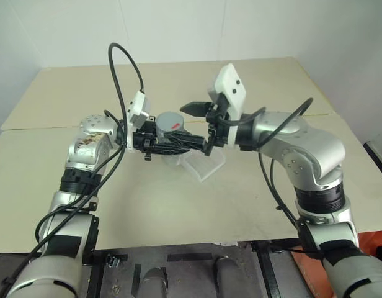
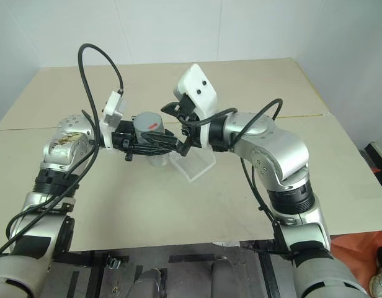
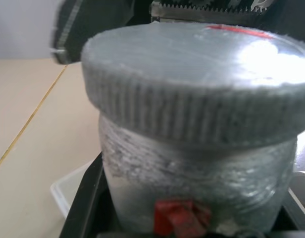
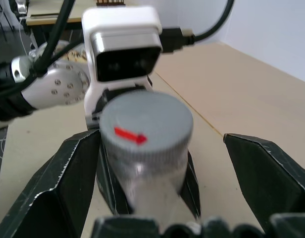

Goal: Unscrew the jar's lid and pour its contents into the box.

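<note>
Jar held over the tabletop, lid on, right gripper spread around it.

Head views: the left gripper (image 1: 155, 141) clamps the small clear cylindrical jar (image 2: 149, 141) upright above the beige tabletop (image 1: 253, 81), just over the shallow clear plastic box (image 1: 204, 164). The round grey screw lid (image 1: 171, 121) with its red mark is on. The right gripper (image 1: 200, 127) stands wide by the lid.
Left wrist view: the jar (image 3: 197, 183) and ribbed lid (image 3: 192, 79) sit close up.
Right wrist view: the black fingers (image 4: 68, 183) flank the lid (image 4: 147, 126) without touching.
</note>
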Motion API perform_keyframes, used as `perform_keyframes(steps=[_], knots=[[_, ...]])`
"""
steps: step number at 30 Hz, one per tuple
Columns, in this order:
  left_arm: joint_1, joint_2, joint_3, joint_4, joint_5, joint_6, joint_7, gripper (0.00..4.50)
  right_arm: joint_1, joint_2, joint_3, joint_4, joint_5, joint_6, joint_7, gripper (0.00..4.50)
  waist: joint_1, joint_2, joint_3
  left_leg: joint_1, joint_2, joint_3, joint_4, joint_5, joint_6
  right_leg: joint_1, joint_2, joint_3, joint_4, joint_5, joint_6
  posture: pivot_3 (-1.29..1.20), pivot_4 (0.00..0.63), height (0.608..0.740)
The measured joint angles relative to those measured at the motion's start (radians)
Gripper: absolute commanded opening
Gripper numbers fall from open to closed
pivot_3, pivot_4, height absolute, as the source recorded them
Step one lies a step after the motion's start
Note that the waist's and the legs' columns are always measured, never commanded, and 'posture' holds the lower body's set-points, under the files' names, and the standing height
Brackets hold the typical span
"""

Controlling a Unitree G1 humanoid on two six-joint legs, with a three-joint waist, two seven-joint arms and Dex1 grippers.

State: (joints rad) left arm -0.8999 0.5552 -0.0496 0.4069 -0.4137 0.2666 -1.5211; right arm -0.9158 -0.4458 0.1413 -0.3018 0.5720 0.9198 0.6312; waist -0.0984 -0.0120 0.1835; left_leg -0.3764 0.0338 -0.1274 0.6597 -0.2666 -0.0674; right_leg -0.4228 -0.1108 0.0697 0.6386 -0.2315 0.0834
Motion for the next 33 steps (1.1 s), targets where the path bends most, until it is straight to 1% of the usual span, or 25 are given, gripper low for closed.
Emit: perform_keyframes(steps=[4, 11, 13, 16, 19, 22, 27, 29, 33], knots=[[0.001, 0.005, 0.007, -0.003, -0.008, -0.001, -0.024, 1.94, 0.0, -0.046, -0.083, 0.059, -0.028, 0.0, -0.037, 4.47, 0.006, 0.0, 0.0, 0.0, 0.0, 0.0, 0.0, 0.0, 0.0, 0.001, 0.0, 0.0, 0.0, 0.0, 0.0, 0.0, 0.15, 0.74], [0.013, 0.005, 0.006, -0.021, -0.017, 0.0, -0.029, 1.94, 0.03, -0.075, -0.121, 0.056, -0.028, 0.003, -0.042, 4.47, 0.0, 0.0, 0.0, 0.0, 0.0, 0.0, 0.0, 0.0, 0.0, 0.0, 0.0, 0.0, 0.0, 0.0, 0.0, 0.0, 0.15, 0.74], [0.013, 0.004, 0.006, -0.021, -0.017, 0.0, -0.024, 1.94, 0.035, -0.077, -0.122, 0.043, -0.013, 0.011, -0.038, 4.47, -0.001, 0.0, 0.0, 0.0, 0.0, 0.0, 0.0, 0.0, 0.0, 0.0, 0.0, 0.0, 0.0, 0.0, 0.0, 0.0, 0.15, 0.74], [0.013, -0.009, 0.005, -0.019, -0.017, 0.0, -0.018, 1.94, 0.034, -0.072, -0.131, -0.03, 0.047, 0.042, -0.022, 4.47, 0.0, 0.0, 0.0, -0.001, 0.0, 0.0, 0.0, 0.0, 0.0, 0.0, 0.0, 0.0, 0.0, 0.0, 0.0, 0.0, 0.15, 0.74], [0.013, -0.02, -0.006, -0.014, -0.016, -0.001, -0.021, 1.94, 0.035, -0.042, -0.136, -0.097, 0.107, 0.053, -0.023, 4.47, 0.001, 0.0, 0.0, 0.0, 0.0, 0.0, 0.0, 0.0, 0.0, 0.0, 0.0, 0.0, 0.0, 0.0, 0.0, 0.0, 0.15, 0.74], [0.013, -0.045, -0.013, -0.007, -0.016, -0.002, -0.018, 1.94, 0.034, -0.017, -0.125, -0.142, 0.128, 0.055, -0.035, 4.47, 0.001, 0.0, 0.0, 0.0, 0.0, 0.0, 0.0, 0.0, 0.0, 0.001, 0.0, 0.0, 0.0, 0.0, 0.0, 0.0, 0.15, 0.74], [0.011, -0.067, -0.015, -0.006, -0.015, -0.002, -0.012, 1.94, 0.031, 0.019, -0.041, -0.136, 0.09, 0.052, -0.06, 4.47, -0.001, 0.0, 0.0, 0.0, 0.0, 0.0, 0.0, 0.0, 0.0, 0.0, 0.0, 0.0, 0.0, 0.0, 0.0, 0.0, 0.15, 0.74], [0.01, -0.068, -0.015, -0.006, -0.015, -0.002, -0.011, 1.94, 0.023, 0.05, -0.01, -0.112, 0.066, 0.043, -0.069, 4.47, 0.0, 0.0, 0.0, 0.0, 0.0, 0.0, 0.0, 0.0, 0.0, 0.0, 0.0, 0.0, 0.0, 0.0, 0.0, 0.0, 0.15, 0.74], [0.009, -0.064, -0.015, -0.015, -0.016, -0.001, -0.011, 1.94, 0.01, 0.073, 0.019, -0.048, 0.014, 0.007, -0.071, 4.47, 0.001, 0.0, 0.0, 0.0, 0.0, 0.0, 0.0, 0.0, 0.0, 0.0, 0.0, 0.0, 0.0, 0.0, 0.0, 0.0, 0.15, 0.74]])
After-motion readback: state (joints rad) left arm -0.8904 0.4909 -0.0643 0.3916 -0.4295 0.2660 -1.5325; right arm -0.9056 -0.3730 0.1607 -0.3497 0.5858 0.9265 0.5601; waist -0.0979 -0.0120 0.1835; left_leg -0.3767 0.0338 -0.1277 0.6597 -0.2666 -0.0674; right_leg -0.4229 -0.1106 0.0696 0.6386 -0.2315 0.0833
